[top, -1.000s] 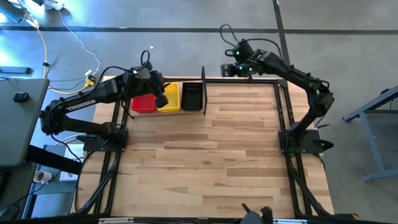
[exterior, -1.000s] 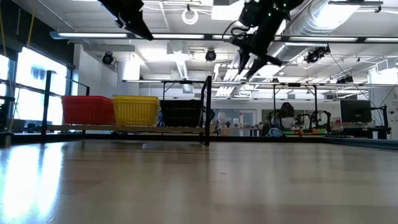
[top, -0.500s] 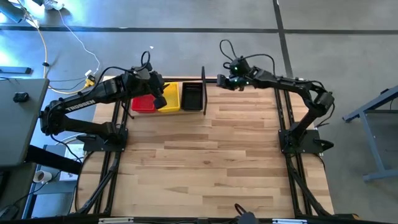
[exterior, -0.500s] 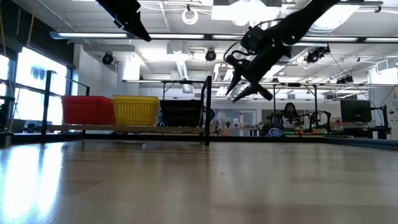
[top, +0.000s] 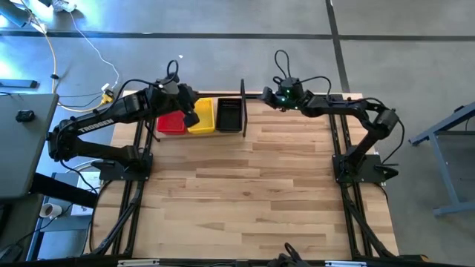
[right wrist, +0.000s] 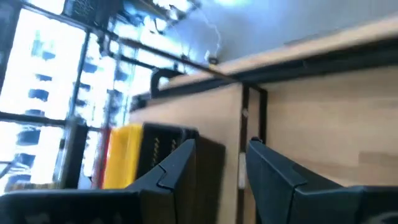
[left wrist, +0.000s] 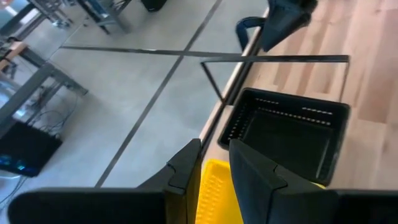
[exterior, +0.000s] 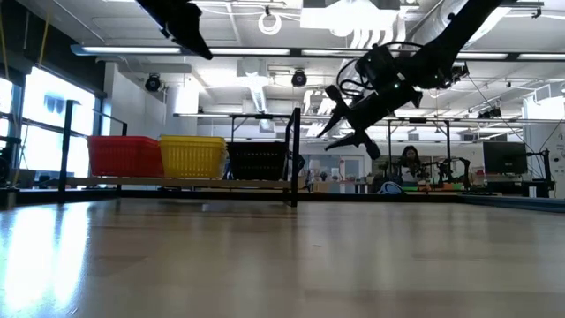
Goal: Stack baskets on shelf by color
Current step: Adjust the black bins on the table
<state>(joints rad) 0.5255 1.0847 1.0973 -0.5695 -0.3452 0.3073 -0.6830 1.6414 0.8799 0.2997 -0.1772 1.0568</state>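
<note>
Hovering above the red basket (top: 171, 123) and yellow basket (top: 201, 116), the left gripper (top: 194, 119) holds nothing, jaws slightly parted. The black basket (top: 229, 115) sits beside the divider (top: 243, 108). Beyond the divider, the right gripper (exterior: 340, 131) hangs empty, jaws apart.

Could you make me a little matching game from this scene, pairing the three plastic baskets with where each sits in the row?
Things:
1. red plastic mesh basket
2. yellow plastic mesh basket
3. black plastic mesh basket

Places:
A. middle of the row
B. end beside the shelf's upright black divider post
C. end farthest from that post

Pairs: 1-C, 2-A, 3-B
</note>
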